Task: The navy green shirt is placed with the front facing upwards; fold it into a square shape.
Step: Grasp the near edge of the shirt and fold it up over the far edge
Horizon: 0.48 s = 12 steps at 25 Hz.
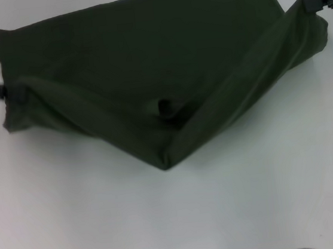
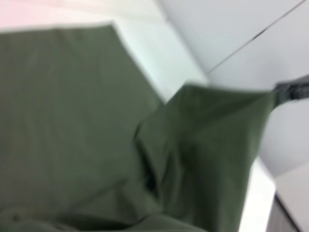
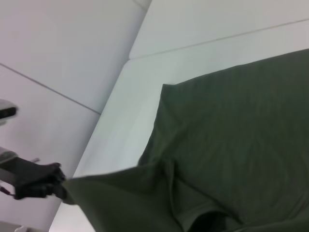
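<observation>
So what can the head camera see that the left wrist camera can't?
Only the head view shows both grippers at once: the left gripper pinching one end of the navy green shirt and the right gripper pinching the other, with the cloth sagging to a point between them over the white table. Unlike the head view, the left wrist view shows the pale wall panels beyond the table's edge. Both show the plain green shirt half lifted, the right gripper at its far corner, and no lettering.
</observation>
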Available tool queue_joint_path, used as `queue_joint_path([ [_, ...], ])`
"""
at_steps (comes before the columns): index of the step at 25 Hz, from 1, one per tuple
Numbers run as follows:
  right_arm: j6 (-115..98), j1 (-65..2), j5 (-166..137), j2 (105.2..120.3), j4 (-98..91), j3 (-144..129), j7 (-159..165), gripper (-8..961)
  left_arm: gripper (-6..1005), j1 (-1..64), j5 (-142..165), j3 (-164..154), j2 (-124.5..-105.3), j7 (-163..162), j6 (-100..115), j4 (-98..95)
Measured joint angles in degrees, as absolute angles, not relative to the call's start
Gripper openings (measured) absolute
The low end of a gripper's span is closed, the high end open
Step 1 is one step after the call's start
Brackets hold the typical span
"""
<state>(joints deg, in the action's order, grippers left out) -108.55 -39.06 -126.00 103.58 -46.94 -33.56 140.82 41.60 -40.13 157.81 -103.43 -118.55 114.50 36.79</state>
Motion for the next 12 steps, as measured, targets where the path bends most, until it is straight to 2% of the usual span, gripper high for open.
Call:
queue_joint_path([
  [2,-108.8,-38.8,-126.0,103.13,-47.0,-32.8,140.9,29,40,41.9,-41.5,159.8,-102.54,-119.6,115.2,36.8],
  [4,-108.9,-38.7,-126.0,103.12,-47.1,-32.7,140.9,29,40,41.9,-41.5,159.6,-102.49,-120.0,115.2,36.8],
  [12,-110.6,-38.3,-122.7,102.86,-48.3,-29.7,140.5,28,40,41.1,-41.4,156.6,-103.2,-120.7,114.8,37.1],
])
